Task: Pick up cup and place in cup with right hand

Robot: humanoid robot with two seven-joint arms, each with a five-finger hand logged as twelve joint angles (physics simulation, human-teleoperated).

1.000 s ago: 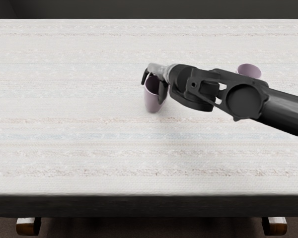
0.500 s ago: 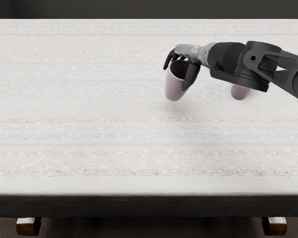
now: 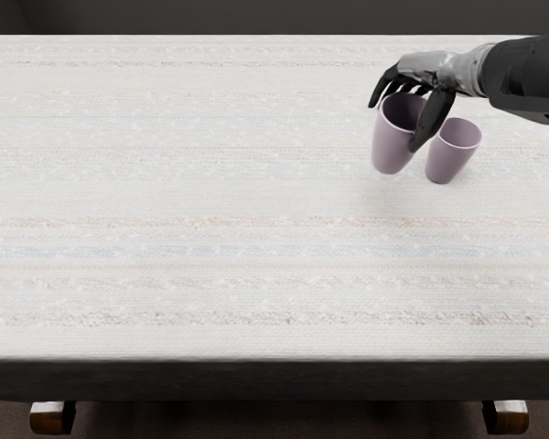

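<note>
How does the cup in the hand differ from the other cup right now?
The held cup is gripped near its rim by the right robot hand; the standing cup is in no grasp. The held cup appears lifted off the table, while the standing cup rests on it. The held cup is partly covered by fingers, but the standing cup's rim shows whole. Both are mauve, tapered and open at the top.

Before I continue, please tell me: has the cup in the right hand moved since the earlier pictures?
Yes. The held cup has moved right and up in the picture, much nearer to the standing cup, which stays in its place.
</note>
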